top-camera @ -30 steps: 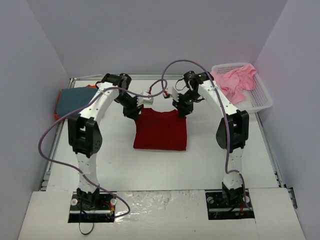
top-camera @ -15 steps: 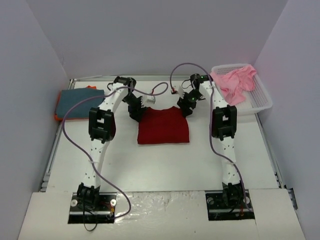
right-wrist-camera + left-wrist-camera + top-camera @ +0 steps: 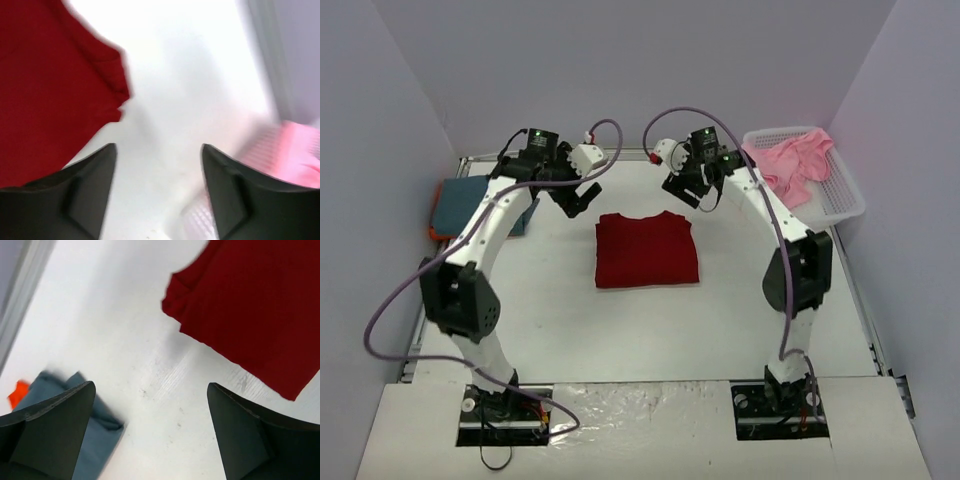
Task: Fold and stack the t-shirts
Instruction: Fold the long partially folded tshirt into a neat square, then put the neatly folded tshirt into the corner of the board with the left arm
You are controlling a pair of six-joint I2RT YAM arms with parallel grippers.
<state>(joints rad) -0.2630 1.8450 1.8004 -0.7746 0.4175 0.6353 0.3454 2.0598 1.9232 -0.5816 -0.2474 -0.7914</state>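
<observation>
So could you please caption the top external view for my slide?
Both open grippers, left and right, hang above the folded dark red cloth t-shirt.

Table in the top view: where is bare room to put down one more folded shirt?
Bare table lies between the folded dark red t-shirt and the arm bases, and on both sides of that shirt. The far left holds the teal-blue t-shirt; the far right holds the white basket with the pink t-shirt.

The top view looked down from above and behind the arm bases onto the whole table (image 3: 650, 330). Each wrist camera sat close above it, looking past its own fingers. Both shared the dark red shirt (image 3: 647, 250): right of the left gripper (image 3: 150, 432) beyond its fingertips, left of the right gripper (image 3: 157, 187)
</observation>
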